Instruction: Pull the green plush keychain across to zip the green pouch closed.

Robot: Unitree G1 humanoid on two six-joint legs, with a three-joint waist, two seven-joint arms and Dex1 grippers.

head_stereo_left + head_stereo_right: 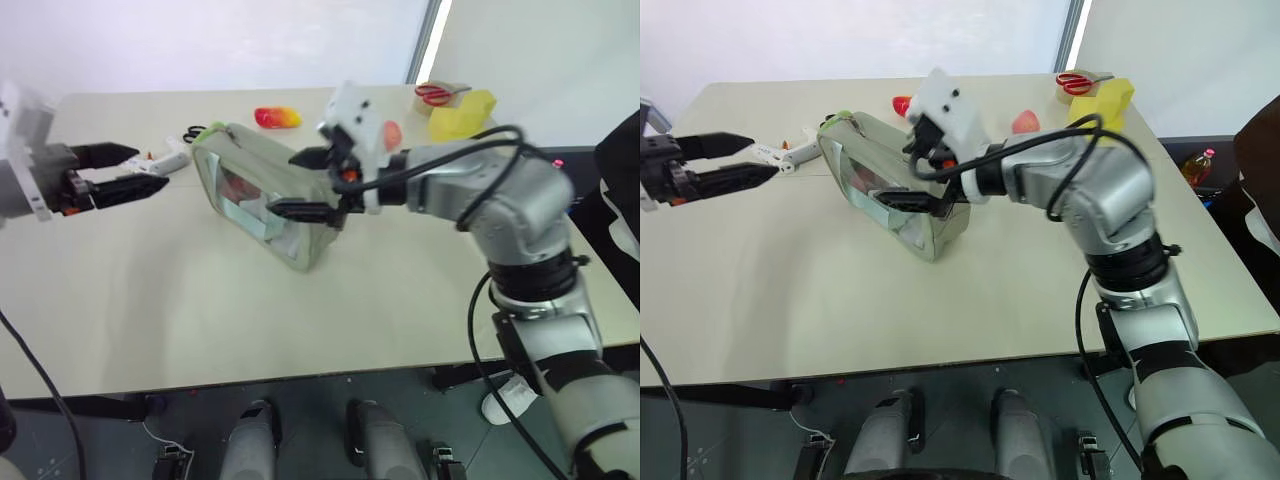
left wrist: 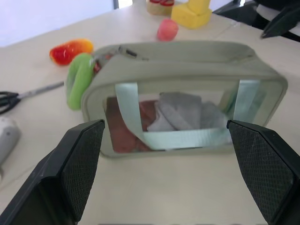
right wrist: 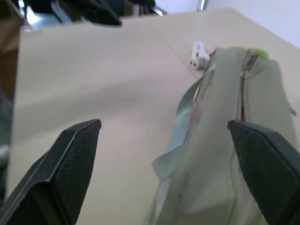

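Note:
The green pouch point(image 1: 262, 205) stands on its long edge mid-table, its clear window point(image 2: 173, 119) showing pink and white contents. The green plush keychain point(image 1: 213, 129) hangs at the pouch's far left top corner, at the end of the zip line point(image 3: 243, 79). My right gripper point(image 1: 292, 184) is open at the pouch's near right end, one finger above the top and one in front of the window; contact cannot be told. My left gripper point(image 1: 150, 168) is open, left of the pouch and apart from it, pointing at its window point(image 2: 164, 124).
A white tool point(image 1: 166, 159) and black-handled scissors point(image 1: 195, 132) lie just past the left gripper. A red-yellow toy point(image 1: 277, 117), pink ball point(image 1: 1025, 122), yellow block point(image 1: 462, 115) and red scissors point(image 1: 434, 94) sit at the back. The table's point(image 1: 150, 320) near half is bare.

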